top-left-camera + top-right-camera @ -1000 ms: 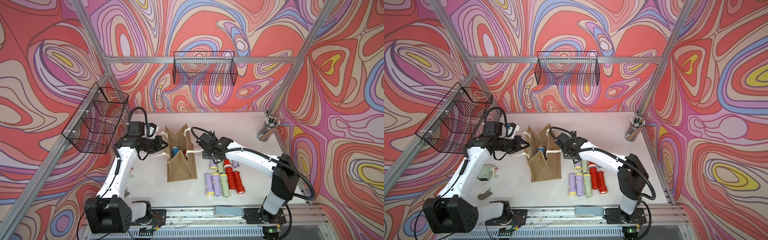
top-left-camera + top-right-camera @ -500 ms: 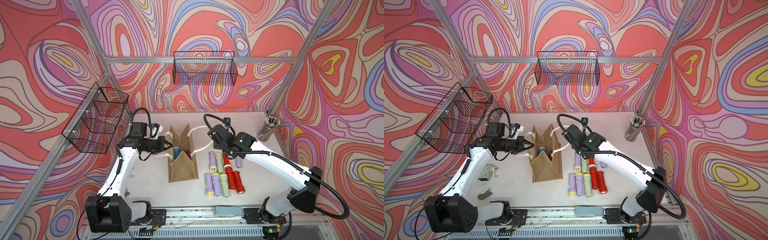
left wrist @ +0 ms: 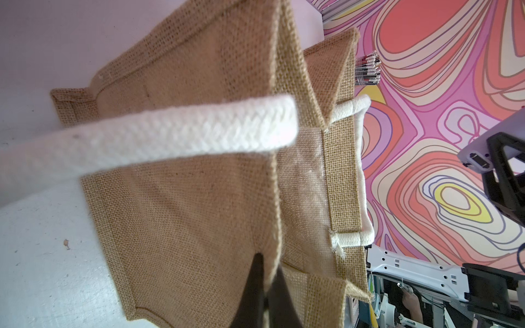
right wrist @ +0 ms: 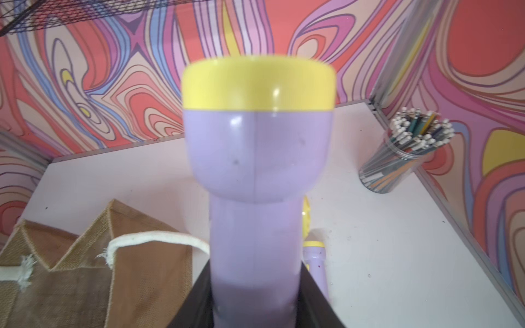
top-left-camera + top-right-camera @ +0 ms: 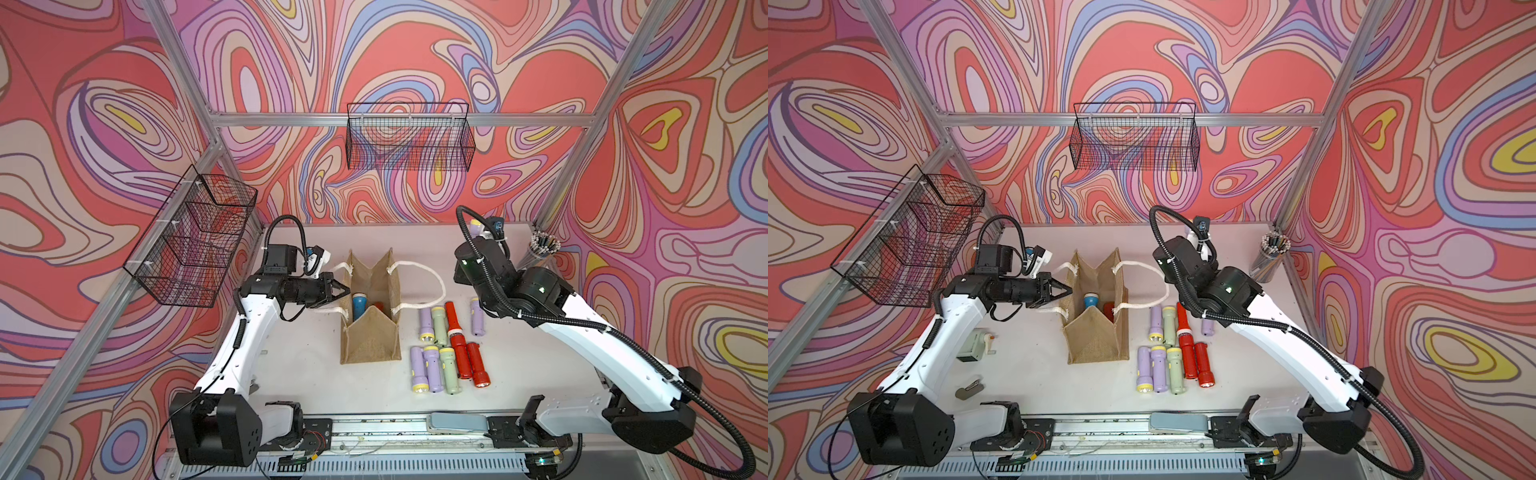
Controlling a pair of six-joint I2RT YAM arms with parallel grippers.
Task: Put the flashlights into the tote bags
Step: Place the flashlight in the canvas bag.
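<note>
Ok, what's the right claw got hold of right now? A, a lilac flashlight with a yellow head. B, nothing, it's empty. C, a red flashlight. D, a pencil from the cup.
A: the right wrist view shows a lilac flashlight with a yellow head clamped between the fingers of the right claw.

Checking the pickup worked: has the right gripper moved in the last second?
Yes. The right gripper, holding a lilac flashlight, moved away from the tote bag, back toward the pencil cup.
</note>
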